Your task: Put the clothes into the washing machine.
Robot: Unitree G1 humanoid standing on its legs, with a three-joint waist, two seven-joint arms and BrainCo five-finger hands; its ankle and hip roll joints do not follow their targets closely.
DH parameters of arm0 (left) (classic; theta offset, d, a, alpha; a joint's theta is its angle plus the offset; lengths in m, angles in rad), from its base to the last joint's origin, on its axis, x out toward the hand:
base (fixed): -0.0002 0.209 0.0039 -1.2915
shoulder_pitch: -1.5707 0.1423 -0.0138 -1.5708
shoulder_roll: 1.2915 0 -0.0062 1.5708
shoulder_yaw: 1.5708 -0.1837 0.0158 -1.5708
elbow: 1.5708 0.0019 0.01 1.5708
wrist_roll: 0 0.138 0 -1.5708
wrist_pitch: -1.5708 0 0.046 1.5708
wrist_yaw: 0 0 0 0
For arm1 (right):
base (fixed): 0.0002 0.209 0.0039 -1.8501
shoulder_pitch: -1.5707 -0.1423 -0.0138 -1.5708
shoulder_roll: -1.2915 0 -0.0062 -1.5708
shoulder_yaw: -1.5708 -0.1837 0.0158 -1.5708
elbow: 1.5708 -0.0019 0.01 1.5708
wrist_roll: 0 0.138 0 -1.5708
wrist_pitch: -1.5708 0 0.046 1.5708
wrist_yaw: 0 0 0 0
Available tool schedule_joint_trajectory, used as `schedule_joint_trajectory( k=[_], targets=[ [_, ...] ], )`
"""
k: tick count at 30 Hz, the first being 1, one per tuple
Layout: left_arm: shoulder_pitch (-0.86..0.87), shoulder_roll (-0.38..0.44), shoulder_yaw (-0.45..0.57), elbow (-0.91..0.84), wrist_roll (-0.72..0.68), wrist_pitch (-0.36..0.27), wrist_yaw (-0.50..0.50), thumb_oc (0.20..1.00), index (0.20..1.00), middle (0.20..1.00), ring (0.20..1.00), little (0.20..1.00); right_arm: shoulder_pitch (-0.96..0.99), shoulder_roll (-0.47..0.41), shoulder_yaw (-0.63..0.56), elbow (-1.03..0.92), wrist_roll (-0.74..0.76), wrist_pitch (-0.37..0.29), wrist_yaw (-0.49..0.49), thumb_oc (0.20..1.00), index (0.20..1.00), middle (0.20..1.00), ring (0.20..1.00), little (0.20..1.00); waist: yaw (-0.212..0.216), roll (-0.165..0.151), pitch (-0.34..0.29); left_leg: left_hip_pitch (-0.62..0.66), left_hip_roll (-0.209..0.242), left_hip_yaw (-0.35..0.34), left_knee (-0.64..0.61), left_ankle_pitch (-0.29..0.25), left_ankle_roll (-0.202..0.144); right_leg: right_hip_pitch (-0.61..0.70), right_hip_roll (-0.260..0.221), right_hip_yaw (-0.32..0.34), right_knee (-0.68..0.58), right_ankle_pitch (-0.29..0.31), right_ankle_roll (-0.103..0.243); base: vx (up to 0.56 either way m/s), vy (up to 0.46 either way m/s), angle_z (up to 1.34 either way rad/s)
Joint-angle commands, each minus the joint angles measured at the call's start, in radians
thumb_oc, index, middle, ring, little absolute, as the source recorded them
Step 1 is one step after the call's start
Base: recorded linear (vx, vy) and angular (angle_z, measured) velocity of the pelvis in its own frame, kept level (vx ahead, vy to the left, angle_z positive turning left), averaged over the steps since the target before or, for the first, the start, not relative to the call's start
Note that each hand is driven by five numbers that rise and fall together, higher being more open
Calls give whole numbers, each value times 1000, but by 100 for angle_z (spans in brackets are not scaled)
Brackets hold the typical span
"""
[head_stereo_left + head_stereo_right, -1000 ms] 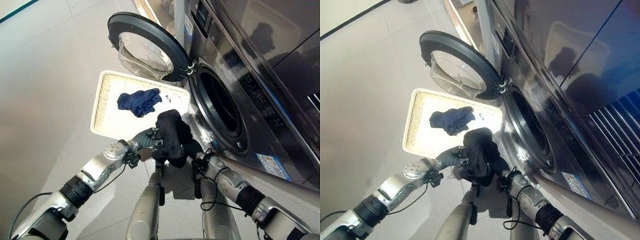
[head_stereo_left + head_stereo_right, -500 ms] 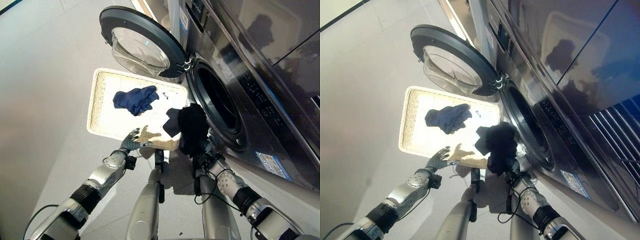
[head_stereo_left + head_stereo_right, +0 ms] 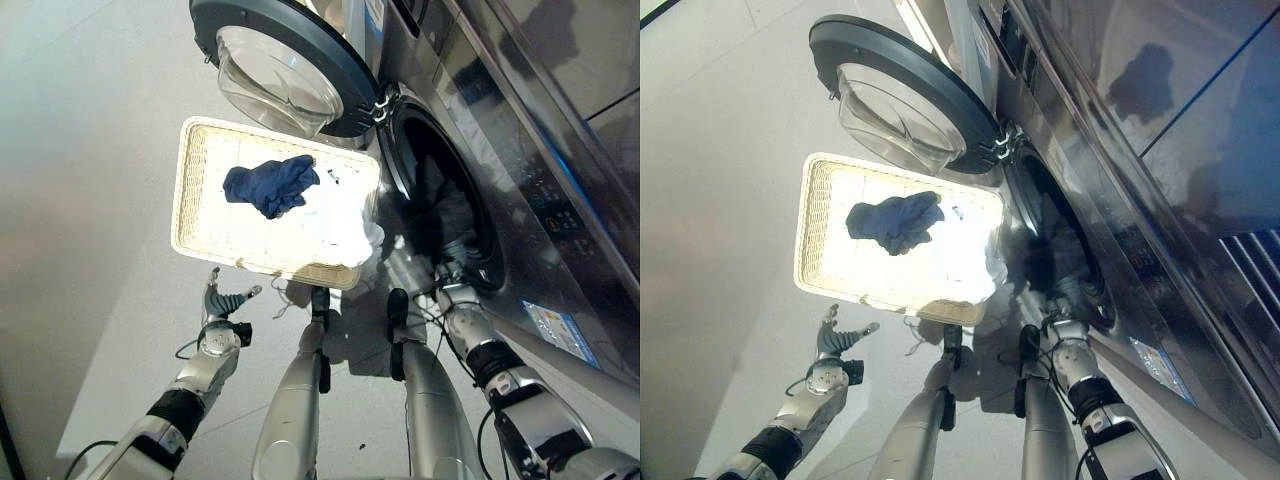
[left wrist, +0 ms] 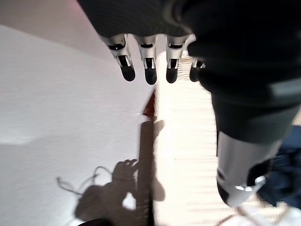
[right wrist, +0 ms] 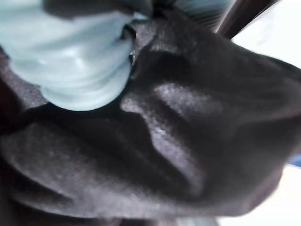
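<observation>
The black garment (image 5: pixel 188 141) is at the mouth of the washing machine's drum (image 3: pixel 440 205). My right hand (image 3: pixel 442 272) reaches into that opening with it, and its thumb (image 5: pixel 80 61) presses into the cloth. A dark blue garment (image 3: pixel 270 187) lies in the pale woven basket (image 3: pixel 190 190) on the floor beside the machine. My left hand (image 3: pixel 220 303) hovers over the floor just in front of the basket's near edge, fingers (image 4: pixel 148 70) straight and spread, holding nothing.
The round glass door (image 3: pixel 285 70) stands swung open over the basket's far end. The machine's dark front panel (image 3: pixel 540 180) runs along the right. Bare grey floor (image 3: pixel 90 200) lies to the left of the basket.
My right hand has carried the black garment from in front of the machine into the drum opening. My left hand let go of it and drew back, open, to the floor by the basket.
</observation>
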Motion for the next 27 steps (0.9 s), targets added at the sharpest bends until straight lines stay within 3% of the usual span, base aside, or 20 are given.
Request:
schedule_joint_trajectory(
  k=[1,7,8,12,16,17,18,22,24,25,27],
  targets=[
    [48,-17,-13,11,-17,-64,-32,1000,1000,1000,1000,1000,-104,-111,-108,-80,84,-217,38,200,200,200,200,200,-20,33,-13,-37,-91,10,66,-58,20,26,-3,-20,-160,108,65,31,-32,-6],
    [73,12,-40,30,-2,-48,-84,1000,1000,1000,1000,1000,-228,-218,-207,-133,141,-471,107,200,200,200,200,200,-10,42,-13,-61,-89,7,81,-65,25,3,8,-19,-128,90,61,14,-69,-1],
    [77,25,-43,25,-4,-38,-96,1000,1000,1000,1000,1000,-260,-252,-236,-150,130,-537,100,200,200,200,200,200,-10,43,-13,-64,-89,5,86,-68,26,-1,12,-18,-118,85,59,16,-67,1],
    [89,54,-51,5,-16,2,-123,1000,1000,1000,1000,1000,-318,-356,-295,-219,119,-694,31,200,200,200,200,200,-15,43,-13,-71,-90,6,112,-77,26,-6,12,-20,-91,73,57,21,-32,3],
    [90,67,-57,0,-23,39,-145,1000,1000,1000,1000,1000,-372,-444,-316,-269,145,-796,-49,200,200,200,200,200,-16,47,-13,-79,-94,3,136,-84,22,-10,5,-25,-64,58,55,15,-2,-3],
    [88,68,-62,3,-24,49,-149,1000,1000,1000,1000,1000,-382,-462,-320,-276,145,-804,-90,573,573,573,573,573,-16,48,-13,-82,-95,0,143,-84,21,-11,3,-27,-56,54,54,30,1,-4],
    [85,66,-66,4,-25,54,-149,1000,1000,1000,1000,1000,-388,-474,-316,-271,145,-804,-116,1000,1000,1000,1000,1000,-15,50,-13,-86,-96,-1,146,-84,21,-15,2,-27,-49,51,52,33,-3,-1],
    [77,65,-79,2,-35,68,-160,1000,1000,1000,1000,1000,-383,-499,-269,-206,145,-706,-263,1000,1000,1000,1000,1000,-13,61,-13,-104,-101,-5,163,-78,20,-36,0,-28,-22,42,48,15,13,4],
    [72,56,-80,6,-37,70,-162,1000,1000,1000,1000,1000,-366,-492,-238,-142,141,-572,-397,1000,1000,1000,1000,1000,-15,66,-13,-112,-103,-8,171,-77,19,-46,-1,-24,-13,39,46,25,34,8],
    [70,51,-83,10,-34,65,-159,1000,1000,1000,1000,1000,-353,-474,-212,-89,91,-496,-528,1000,1000,1000,1000,1000,-13,68,-13,-116,-107,-10,173,-78,21,-50,-1,-21,-9,34,44,7,3,7],
    [61,42,-87,13,-36,51,-148,1000,1000,1000,1000,1000,-340,-435,-183,-41,21,-371,-657,1000,1000,1000,1000,1000,-5,68,-13,-130,-107,-16,170,-72,25,-59,1,-21,-18,42,41,-11,-34,5]
  ],
)
